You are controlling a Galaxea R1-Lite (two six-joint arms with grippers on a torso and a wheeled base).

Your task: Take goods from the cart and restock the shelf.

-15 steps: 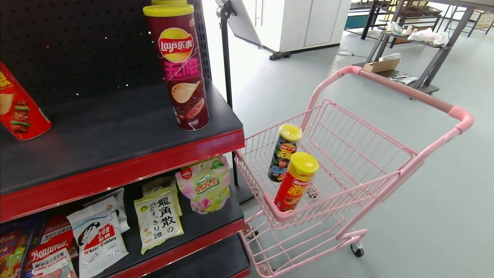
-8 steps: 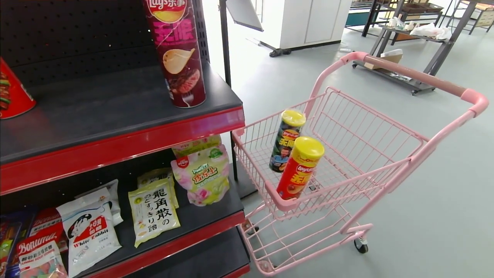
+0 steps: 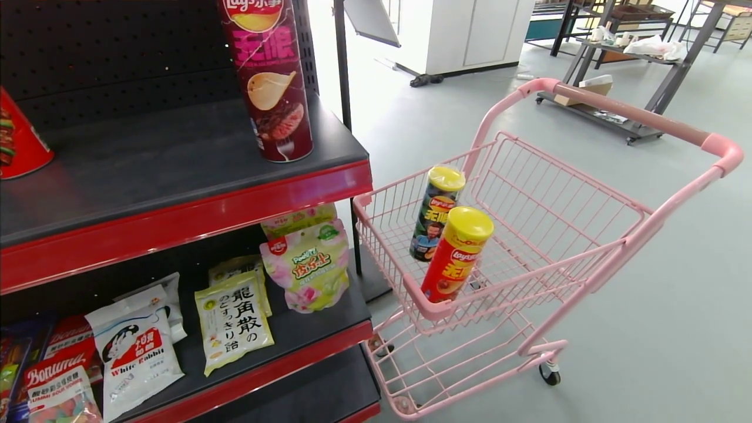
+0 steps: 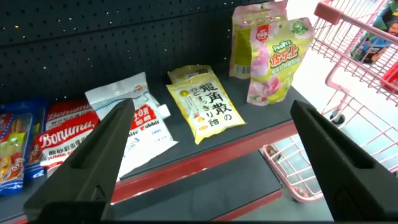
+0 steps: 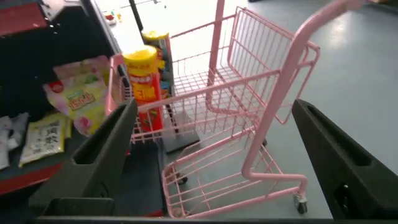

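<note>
A pink cart stands to the right of the shelf and holds two upright chip cans with yellow lids: a red can at the front and a dark green can behind it. On the upper shelf board a tall maroon can stands near the right end, and a red can sits at the far left. My left gripper is open, facing the lower shelf's snack bags. My right gripper is open, a good way off from the cart and its red can.
The lower shelf carries a yellow bag, a green-pink pouch and a white bag. The wide stretch of upper board between the two cans is bare. Metal racks stand far behind on the grey floor.
The head camera shifted down and slightly nearer between one second and half a second ago, then held still. The cans, cart and shelf goods have not moved.
</note>
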